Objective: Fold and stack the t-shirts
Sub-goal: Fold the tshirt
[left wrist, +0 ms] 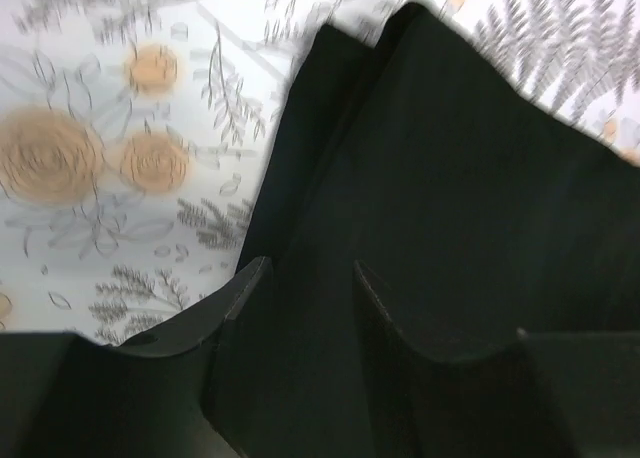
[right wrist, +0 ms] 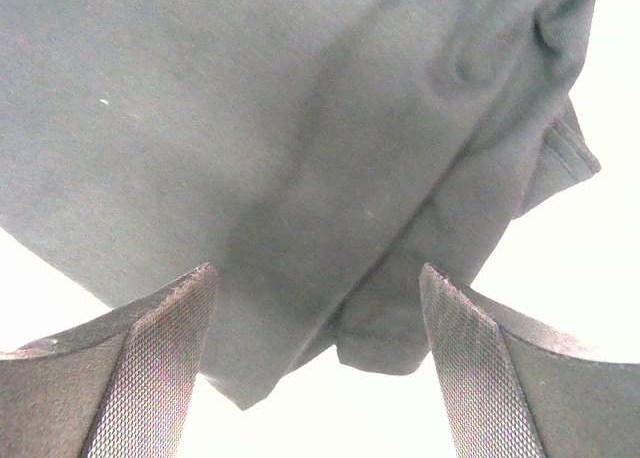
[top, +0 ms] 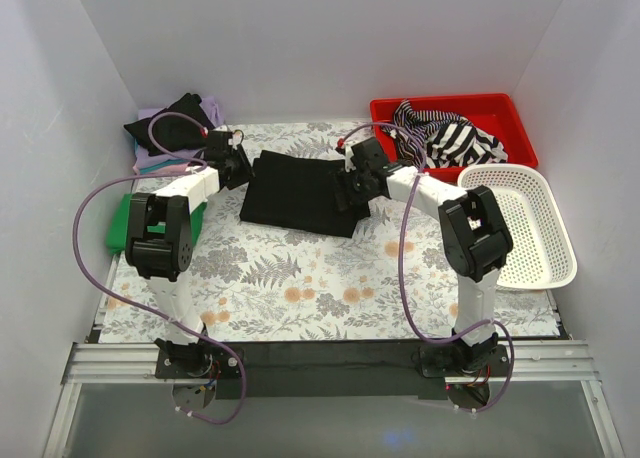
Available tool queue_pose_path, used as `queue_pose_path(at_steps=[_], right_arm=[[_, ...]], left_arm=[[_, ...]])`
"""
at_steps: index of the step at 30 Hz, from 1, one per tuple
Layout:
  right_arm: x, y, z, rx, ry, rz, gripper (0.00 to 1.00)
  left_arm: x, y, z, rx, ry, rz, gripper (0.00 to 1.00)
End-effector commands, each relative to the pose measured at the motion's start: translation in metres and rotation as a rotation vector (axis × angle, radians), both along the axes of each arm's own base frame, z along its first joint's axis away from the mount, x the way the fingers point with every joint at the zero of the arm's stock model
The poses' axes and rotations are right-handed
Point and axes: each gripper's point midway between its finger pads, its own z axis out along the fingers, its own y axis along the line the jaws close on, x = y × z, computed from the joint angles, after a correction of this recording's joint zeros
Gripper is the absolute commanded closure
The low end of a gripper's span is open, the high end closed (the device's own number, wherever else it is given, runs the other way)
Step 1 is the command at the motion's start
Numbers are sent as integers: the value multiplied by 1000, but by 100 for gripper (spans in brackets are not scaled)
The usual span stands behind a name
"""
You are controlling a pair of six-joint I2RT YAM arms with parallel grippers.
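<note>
Right pincer (right wrist: 318, 273) gapes over t-shirt (right wrist: 250, 128) edge.

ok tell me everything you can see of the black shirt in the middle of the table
The black t-shirt is plain, soft cloth, folded into a rough rectangle. It lies flat and slightly askew on the floral table covering. Layered folds show at the edge by the left gripper, and a hemmed edge bunches by the right gripper. Both grippers are open over the shirt and hold nothing. Whether they touch it cannot be told.

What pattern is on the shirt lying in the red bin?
The shirt in the red bin has black-and-white stripes, seen best in the top external view.
</note>
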Motion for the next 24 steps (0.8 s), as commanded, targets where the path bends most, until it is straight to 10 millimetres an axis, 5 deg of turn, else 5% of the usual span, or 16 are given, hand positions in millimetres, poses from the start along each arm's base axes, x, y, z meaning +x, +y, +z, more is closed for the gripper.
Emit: queue_pose_path(at_steps=[1,10,14,20,24], right_arm=[[-3,-13,11,-22,-32,-19,12],[2,-38,-4,-75,-14,-111,12],[6,-47,15,-83,-54,-139,11],[2,-30,-12,-29,60,-78,10],[-2,-19,-13,27,92,-55,11]], left_arm=[[-4,-8,12,-61,-19,1,63],[-6,-19,-22,-103,64,-27,64],[-10,-19,-33,-99,95,-27,64],[-9,-19,-31,-95,91,-28,64],[-8,-18,-30,-88,86,-28,64]])
